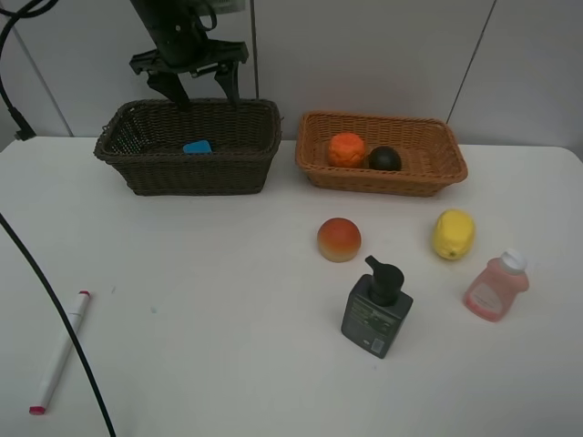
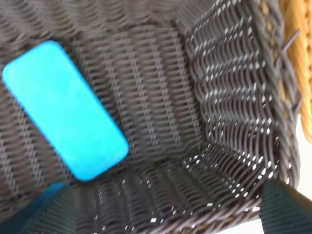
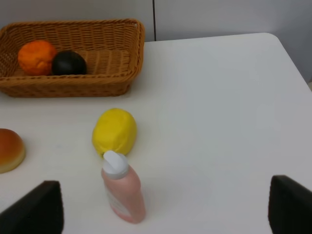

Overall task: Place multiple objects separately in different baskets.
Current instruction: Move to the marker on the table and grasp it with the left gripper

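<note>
My left gripper [image 1: 202, 89] hangs open and empty over the back of the dark brown basket [image 1: 137, 173]. In the left wrist view it [image 2: 156, 214] looks down on the board eraser [image 2: 63, 109], blue face up on the basket floor [image 1: 197, 147]. The orange-tan basket [image 1: 428, 177] holds the orange [image 1: 346, 149] and the mangosteen [image 1: 384, 158]. On the table lie the peach [image 1: 339, 239], lemon [image 1: 453, 234], pump bottle [image 1: 376, 309], pink bottle [image 1: 496, 287] and marker [image 1: 59, 352]. My right gripper [image 3: 165, 204] is open and empty, above the table near the pink bottle [image 3: 123, 194] and lemon [image 3: 114, 131].
A black cable [image 1: 55, 309] runs across the table's left side beside the marker. The two baskets stand side by side at the back, against the white wall. The table's right edge [image 3: 292, 63] shows in the right wrist view.
</note>
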`<action>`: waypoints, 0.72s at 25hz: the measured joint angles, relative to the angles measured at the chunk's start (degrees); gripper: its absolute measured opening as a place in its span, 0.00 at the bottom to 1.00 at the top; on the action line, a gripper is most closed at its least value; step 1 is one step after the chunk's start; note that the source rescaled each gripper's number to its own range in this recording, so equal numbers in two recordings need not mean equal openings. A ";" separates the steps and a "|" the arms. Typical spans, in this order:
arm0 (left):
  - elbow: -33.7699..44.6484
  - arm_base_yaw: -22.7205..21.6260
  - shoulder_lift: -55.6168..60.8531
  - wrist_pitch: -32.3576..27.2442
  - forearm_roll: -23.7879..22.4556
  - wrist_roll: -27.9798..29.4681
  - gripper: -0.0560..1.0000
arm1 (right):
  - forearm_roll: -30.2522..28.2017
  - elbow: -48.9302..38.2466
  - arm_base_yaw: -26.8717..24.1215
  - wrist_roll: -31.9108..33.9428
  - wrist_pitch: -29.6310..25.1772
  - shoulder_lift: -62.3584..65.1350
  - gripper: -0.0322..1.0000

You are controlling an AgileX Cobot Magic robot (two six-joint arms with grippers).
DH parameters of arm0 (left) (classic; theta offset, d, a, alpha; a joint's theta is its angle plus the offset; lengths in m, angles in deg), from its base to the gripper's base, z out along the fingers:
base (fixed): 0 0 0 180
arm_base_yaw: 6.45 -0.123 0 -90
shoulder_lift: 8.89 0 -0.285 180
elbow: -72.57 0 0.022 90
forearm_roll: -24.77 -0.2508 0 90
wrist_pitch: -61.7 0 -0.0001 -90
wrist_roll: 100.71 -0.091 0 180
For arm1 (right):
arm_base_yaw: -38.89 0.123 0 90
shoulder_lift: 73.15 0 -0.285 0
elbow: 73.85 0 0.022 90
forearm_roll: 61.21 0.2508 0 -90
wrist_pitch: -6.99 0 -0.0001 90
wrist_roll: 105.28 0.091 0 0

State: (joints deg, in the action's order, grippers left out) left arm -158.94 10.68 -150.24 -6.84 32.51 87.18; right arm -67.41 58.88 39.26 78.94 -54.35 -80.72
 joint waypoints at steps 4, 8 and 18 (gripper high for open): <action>1.85 0.12 1.20 -0.09 -0.43 1.32 1.00 | 0.00 0.00 0.00 0.00 0.00 0.00 1.00; 7.76 0.43 5.59 -0.09 0.95 1.52 1.00 | 0.00 0.00 0.00 0.00 0.00 0.00 1.00; 42.31 0.49 31.90 -0.10 -0.33 1.12 1.00 | 0.00 0.00 0.00 0.00 0.00 0.00 1.00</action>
State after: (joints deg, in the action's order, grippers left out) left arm -116.63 11.17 -118.33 -6.94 32.18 88.30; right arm -67.41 58.88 39.26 78.94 -54.35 -80.72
